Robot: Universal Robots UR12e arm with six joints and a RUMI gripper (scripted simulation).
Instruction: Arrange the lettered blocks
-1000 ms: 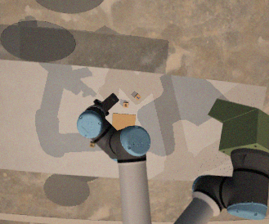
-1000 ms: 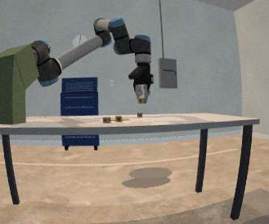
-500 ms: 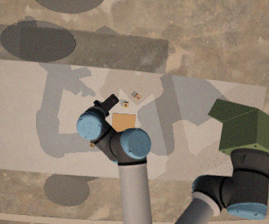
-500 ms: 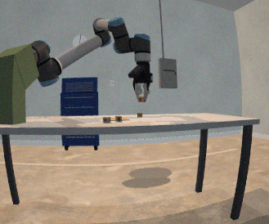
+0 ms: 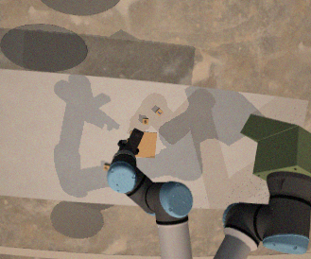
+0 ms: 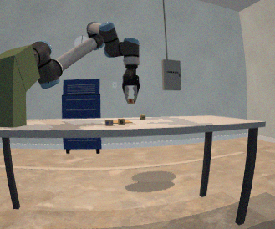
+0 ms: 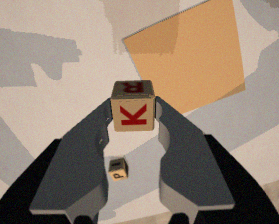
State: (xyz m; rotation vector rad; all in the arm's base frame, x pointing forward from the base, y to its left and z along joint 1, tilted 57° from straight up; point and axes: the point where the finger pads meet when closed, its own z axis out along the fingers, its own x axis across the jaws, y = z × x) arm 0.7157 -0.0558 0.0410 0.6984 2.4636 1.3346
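Note:
My gripper (image 7: 133, 99) (image 6: 129, 99) (image 5: 134, 138) is shut on a tan block (image 7: 133, 106) (image 6: 129, 100) and holds it high above the table. The block shows a red K on the face toward the wrist camera and a red R on the adjoining face. The orange mat (image 7: 190, 55) (image 5: 148, 146) lies flat below, a little beyond and to the right of the block in the wrist view. A small block with a P (image 7: 118, 169) lies on the table far beneath the fingers. In the overhead view two blocks (image 5: 158, 110) (image 5: 145, 121) lie just beyond the mat and one block (image 5: 107, 166) lies off to its left.
The long pale table (image 5: 25, 142) (image 6: 219, 122) carries everything. The green robot base (image 5: 285, 146) (image 6: 7, 88) stands at one end. My arm's elbow (image 5: 172, 198) hangs over the near edge. A blue cabinet (image 6: 81, 104) and a hanging grey box (image 6: 171, 74) are behind the table.

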